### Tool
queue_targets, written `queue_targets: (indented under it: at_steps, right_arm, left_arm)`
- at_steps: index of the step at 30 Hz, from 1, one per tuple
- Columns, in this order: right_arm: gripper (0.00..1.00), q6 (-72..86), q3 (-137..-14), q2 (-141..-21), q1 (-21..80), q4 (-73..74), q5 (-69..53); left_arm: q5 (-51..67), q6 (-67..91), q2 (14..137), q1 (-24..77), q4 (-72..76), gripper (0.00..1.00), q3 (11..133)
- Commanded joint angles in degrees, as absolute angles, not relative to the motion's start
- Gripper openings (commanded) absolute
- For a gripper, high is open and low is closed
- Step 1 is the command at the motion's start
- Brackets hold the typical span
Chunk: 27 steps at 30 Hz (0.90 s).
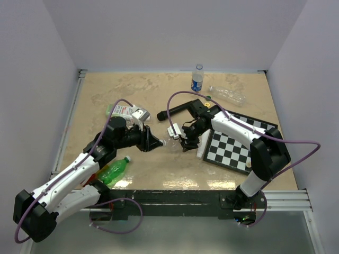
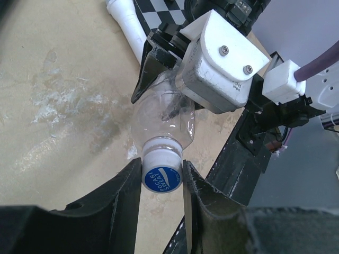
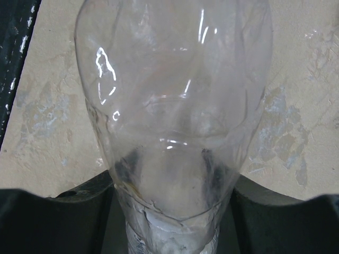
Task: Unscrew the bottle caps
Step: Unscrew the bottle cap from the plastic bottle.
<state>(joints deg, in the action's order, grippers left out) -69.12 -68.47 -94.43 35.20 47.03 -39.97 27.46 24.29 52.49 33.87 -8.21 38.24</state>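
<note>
A clear crinkled bottle (image 1: 170, 144) hangs above the table between both arms. My left gripper (image 1: 158, 143) is shut on its cap (image 2: 162, 177), white with a blue printed top, one black finger (image 2: 122, 201) on each side of it. My right gripper (image 1: 183, 141) is shut on the bottle's body (image 2: 164, 114). In the right wrist view the bottle (image 3: 175, 79) fills the frame, with my right gripper (image 3: 172, 185) pinching its lower part. A blue-labelled bottle (image 1: 197, 79) stands at the back. Another clear bottle (image 1: 228, 95) lies next to it. A green bottle (image 1: 114, 170) lies by my left arm.
A chessboard (image 1: 233, 147) lies under my right arm, with a white tube (image 1: 203, 148) at its left edge. A black microphone (image 1: 177, 113) lies behind the grippers. A white-and-green bottle (image 1: 121, 110) sits at the left. Purple cables loop over both arms.
</note>
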Motion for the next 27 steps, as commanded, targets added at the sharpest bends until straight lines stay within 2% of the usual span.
queue_targets:
  at_steps: [1,2,6,11,16,22,27]
  right_arm:
    - [0.09,-69.9,-70.2,-92.1,35.4,47.5,-41.7]
    - [0.09,-69.8,-70.2,-92.1,35.3,47.6,-41.6]
    - [0.09,-69.9,-70.2,-92.1,35.4,47.5,-41.6]
    - [0.09,-69.9,-70.2,-92.1,35.4,47.5,-41.7]
    - [0.09,-70.0,-70.5,-92.4,35.4,48.0,-42.3]
    - [0.09,-70.4,-70.7,-92.2,35.4,48.5,-42.5]
    - [0.09,-70.6,-70.6,-92.0,35.5,48.5,-42.8]
  left_arm:
    - [25.2,25.6,52.2,33.6,-8.1,0.28,41.0]
    - [25.2,25.5,52.2,33.7,-8.3,0.40,41.0]
    - [24.8,23.9,51.2,33.6,-9.7,0.66,41.9]
    - [22.3,18.9,48.2,33.6,-12.8,0.84,43.5]
    - [25.9,9.7,43.3,33.6,-14.2,0.87,44.8]
    - [33.3,-16.3,34.8,33.6,-9.2,0.94,37.2]
    - [39.7,-30.9,36.7,33.7,-7.4,0.95,33.5]
